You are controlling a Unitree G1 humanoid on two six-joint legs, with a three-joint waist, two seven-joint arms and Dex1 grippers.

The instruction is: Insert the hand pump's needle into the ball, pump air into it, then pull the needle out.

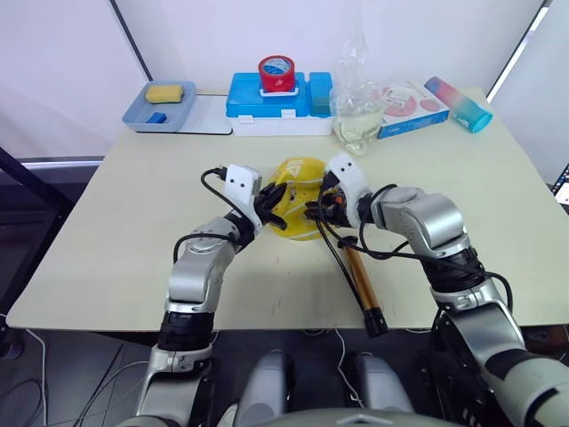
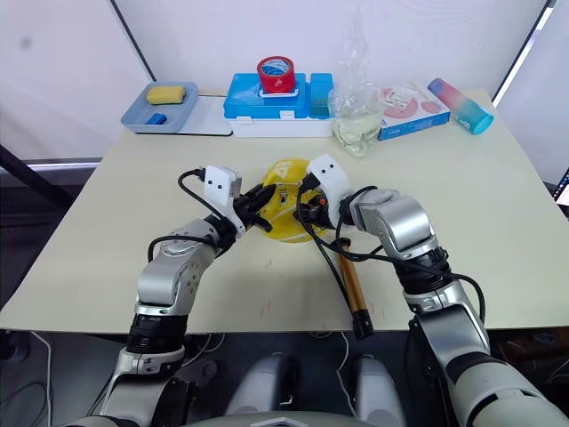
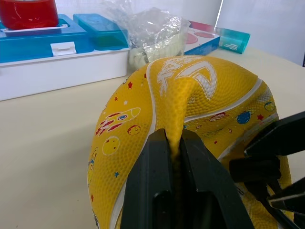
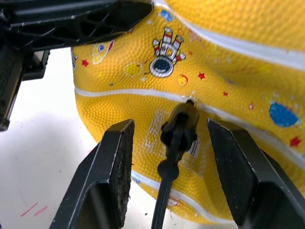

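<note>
Table (image 1: 107,231); left gripper (image 3: 175,143) pinching dented ball (image 3: 214,95); needle (image 4: 183,125) inserted (right gripper (image 4: 178,157) open)

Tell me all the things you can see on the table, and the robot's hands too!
ball: one, yellow, dented, table middle
pump: one, gold and black, lying near the front edge
needle fitting: one, black, against the ball's seam
tray: one, grey-blue, back left
box: one, blue and white, back middle
tape roll: one, red, on the box
plastic bag: one, clear, back
bottle: one, pink and teal, back right
left gripper: black, pinching a fold of the ball
right gripper: black, open around the fitting
</note>
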